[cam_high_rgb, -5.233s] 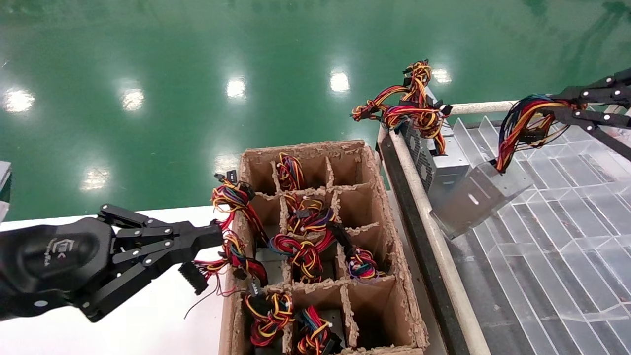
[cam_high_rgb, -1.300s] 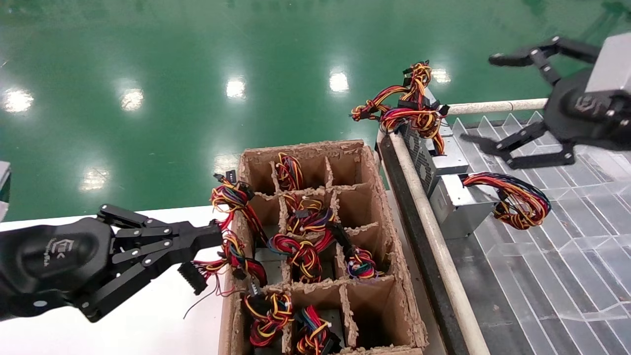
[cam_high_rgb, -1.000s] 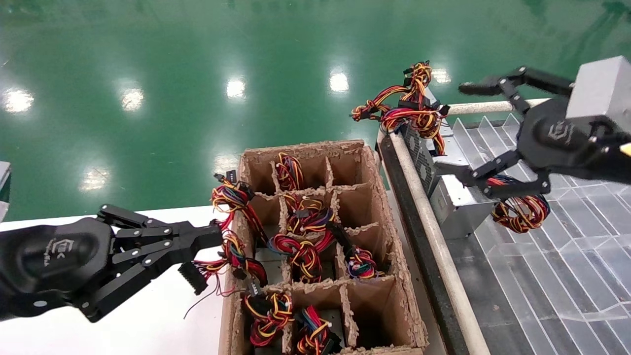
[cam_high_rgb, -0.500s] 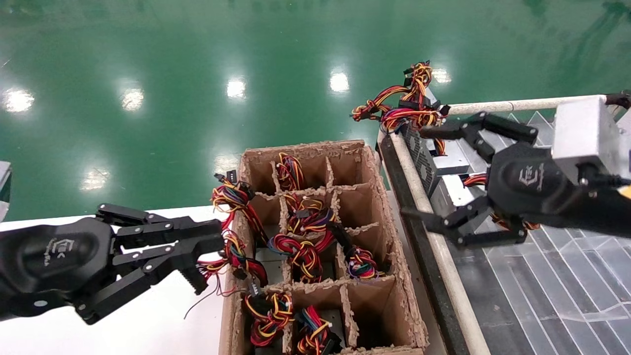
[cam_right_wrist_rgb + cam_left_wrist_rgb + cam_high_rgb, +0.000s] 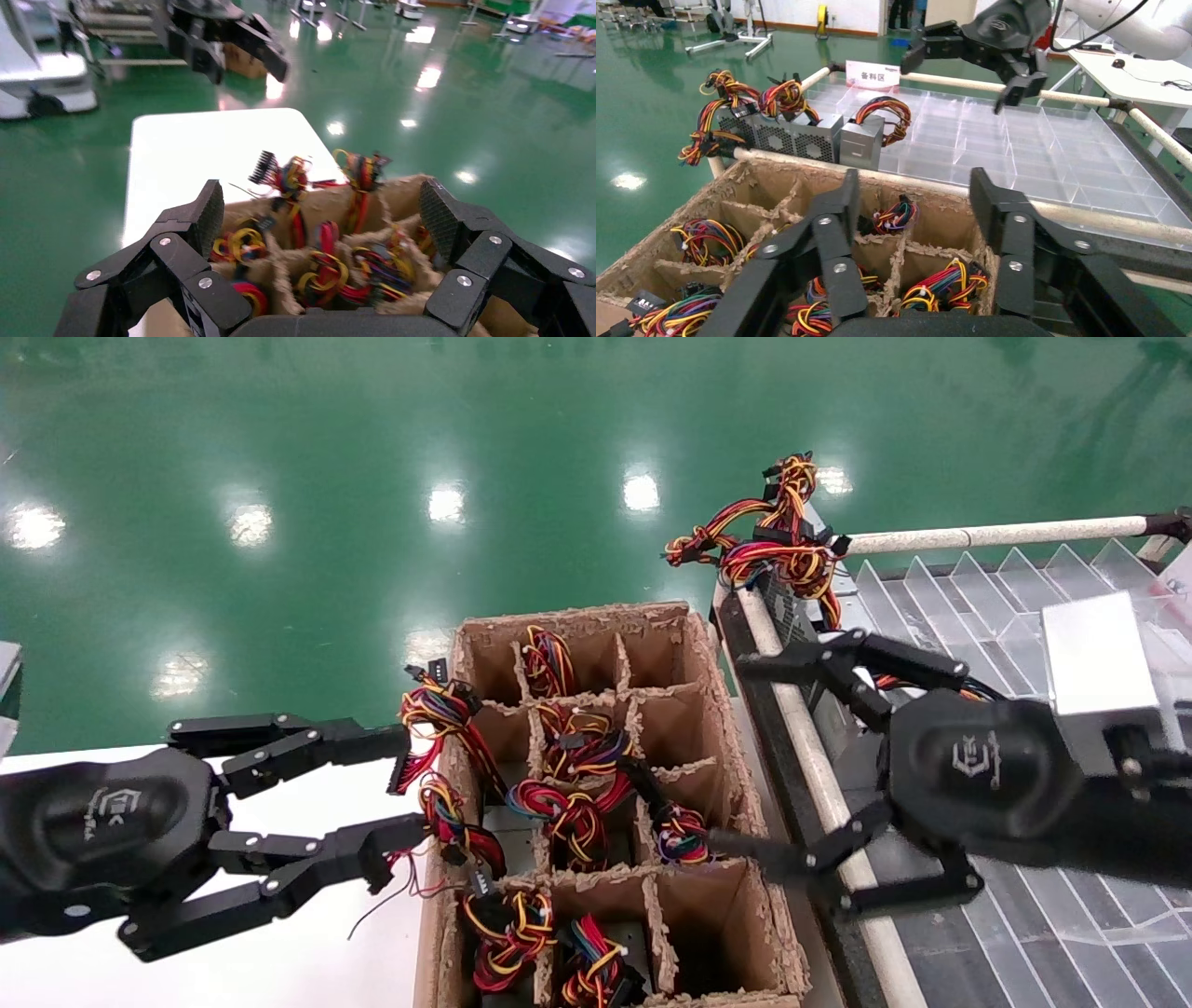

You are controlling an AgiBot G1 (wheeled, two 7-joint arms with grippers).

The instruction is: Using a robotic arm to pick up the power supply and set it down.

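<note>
We stand over a glossy green floor that mirrors the ceiling lights, with a white table under our left side. On our right sits a clear plastic tray cut into many shallow cells, framed by pale rails; most of its cells show nothing in them. At its far corner nearest the box stand two metal units: a grey box with a grille side, wires heaped high on it, and just beside it the power supply, a plain silver box resting in the tray with its looped wire bundle arching over it. In the head view our right gripper hides most of it.

Between table and tray lies a ragged cardboard box divided into compartments. Several hold coiled red, yellow and black wire bundles, with dark unit bodies beneath; most cells along the tray side look unfilled. One bundle spills over the table-side wall.

Our right gripper hovers over the seam between box and tray, fingers spread wide, grasping nothing. Our left gripper hangs above the table at the box's edge, fingers likewise parted around the spilled wires without clamping them.
</note>
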